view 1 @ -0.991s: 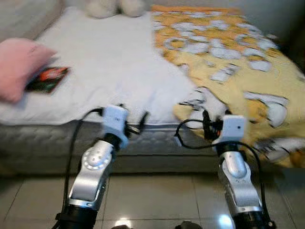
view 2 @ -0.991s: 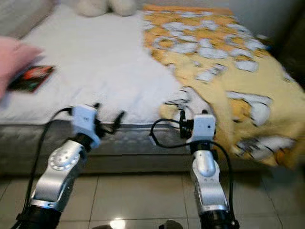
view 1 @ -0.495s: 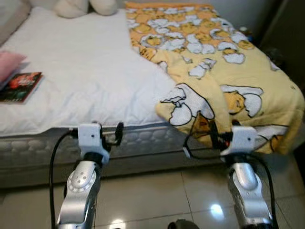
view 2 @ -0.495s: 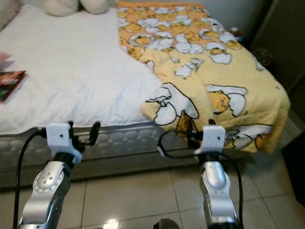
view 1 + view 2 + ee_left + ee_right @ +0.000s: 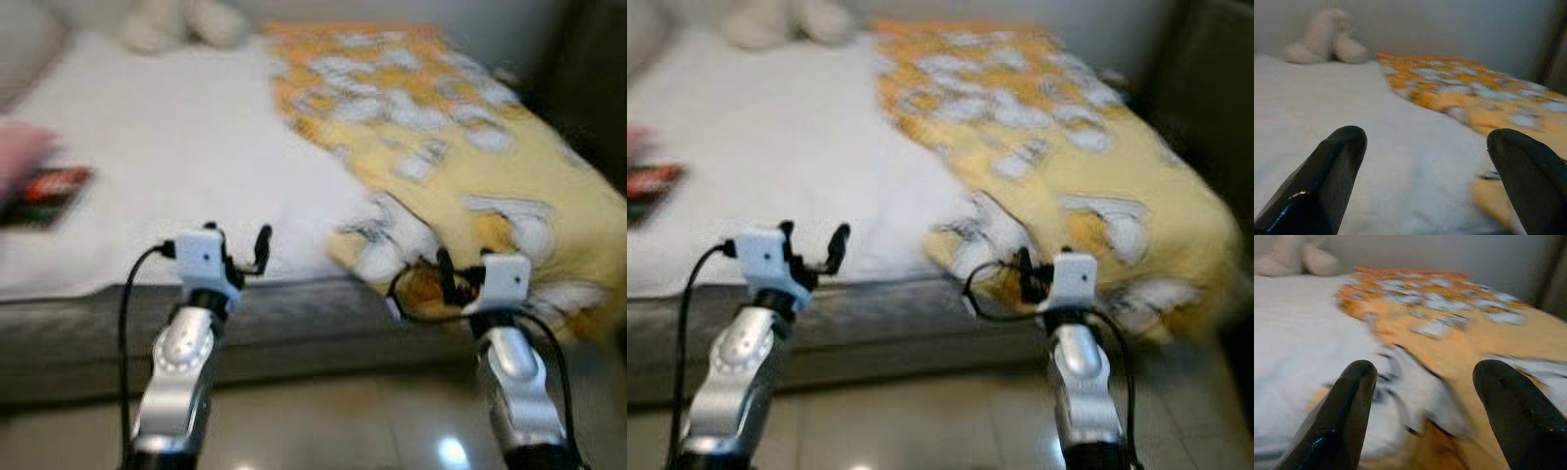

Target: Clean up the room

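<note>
1. Yellow blanket (image 5: 460, 166): spread out over the right half of the bed (image 5: 176, 166), its rumpled near corner hanging off the near edge.
2. Right tool (image 5: 1422, 416): fingers spread wide, empty, directly before that corner, so probably the nearer arm.
3. Left tool (image 5: 1425, 181): wide, empty, facing the bare white sheet left of the blanket.
</note>
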`<state>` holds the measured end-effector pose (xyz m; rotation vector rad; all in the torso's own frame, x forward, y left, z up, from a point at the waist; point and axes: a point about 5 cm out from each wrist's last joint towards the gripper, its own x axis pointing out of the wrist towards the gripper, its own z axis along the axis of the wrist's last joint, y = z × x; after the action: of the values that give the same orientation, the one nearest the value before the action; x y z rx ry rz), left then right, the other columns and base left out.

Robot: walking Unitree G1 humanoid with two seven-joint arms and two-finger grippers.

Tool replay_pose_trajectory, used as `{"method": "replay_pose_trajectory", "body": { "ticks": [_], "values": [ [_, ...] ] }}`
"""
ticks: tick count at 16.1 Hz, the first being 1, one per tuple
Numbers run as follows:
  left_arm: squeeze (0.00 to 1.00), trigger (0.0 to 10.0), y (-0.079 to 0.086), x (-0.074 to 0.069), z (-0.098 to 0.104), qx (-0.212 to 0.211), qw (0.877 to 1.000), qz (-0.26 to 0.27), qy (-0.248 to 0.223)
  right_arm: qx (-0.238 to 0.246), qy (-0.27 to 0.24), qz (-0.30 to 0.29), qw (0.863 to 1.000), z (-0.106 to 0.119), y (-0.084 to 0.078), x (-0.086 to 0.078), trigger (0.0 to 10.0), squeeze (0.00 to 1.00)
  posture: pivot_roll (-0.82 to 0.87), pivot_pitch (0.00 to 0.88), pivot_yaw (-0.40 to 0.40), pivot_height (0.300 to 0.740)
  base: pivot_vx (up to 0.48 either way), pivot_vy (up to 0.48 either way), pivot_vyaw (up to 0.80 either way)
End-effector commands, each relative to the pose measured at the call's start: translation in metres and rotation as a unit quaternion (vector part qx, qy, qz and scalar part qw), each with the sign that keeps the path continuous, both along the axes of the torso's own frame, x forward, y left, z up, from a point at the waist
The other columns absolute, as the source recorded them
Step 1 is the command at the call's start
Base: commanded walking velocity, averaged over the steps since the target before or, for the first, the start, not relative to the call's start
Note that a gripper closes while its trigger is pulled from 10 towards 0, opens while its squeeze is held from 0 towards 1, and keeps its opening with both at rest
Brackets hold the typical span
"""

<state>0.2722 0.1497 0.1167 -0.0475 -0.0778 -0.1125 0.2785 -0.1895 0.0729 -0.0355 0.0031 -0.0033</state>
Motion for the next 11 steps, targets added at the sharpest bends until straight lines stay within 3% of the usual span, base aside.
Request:
{"method": "replay_pose_trajectory", "body": {
  "ticks": [1,7,9,11],
  "values": [
    [0.0,10.0,0.006,0.001,-0.003,0.007,1.0,0.007,0.006,0.013,-0.002,0.013,1.0,0.002,0.009,0.006,10.0,0.0,-0.01,0.0,0.019,0.715,0.48,0.0,0.0],
    [0.0,10.0,0.002,0.002,-0.001,0.006,1.0,-0.005,0.003,0.013,0.013,0.014,1.0,-0.005,0.01,0.009,10.0,0.0,0.0,0.0,0.01,0.715,0.48,0.0,0.0],
    [0.0,10.0,-0.002,0.001,-0.002,0.012,1.0,-0.022,0.008,0.03,0.039,-0.009,0.999,-0.013,0.006,0.012,10.0,0.0,0.0,0.0,0.011,0.715,0.48,0.0,0.0],
    [0.0,10.0,-0.001,0.0,-0.004,0.012,1.0,-0.021,0.015,0.039,0.074,-0.02,0.996,-0.023,0.004,0.015,10.0,0.0,0.01,0.0,0.017,0.715,0.0,0.0,0.0]
  ]
}}
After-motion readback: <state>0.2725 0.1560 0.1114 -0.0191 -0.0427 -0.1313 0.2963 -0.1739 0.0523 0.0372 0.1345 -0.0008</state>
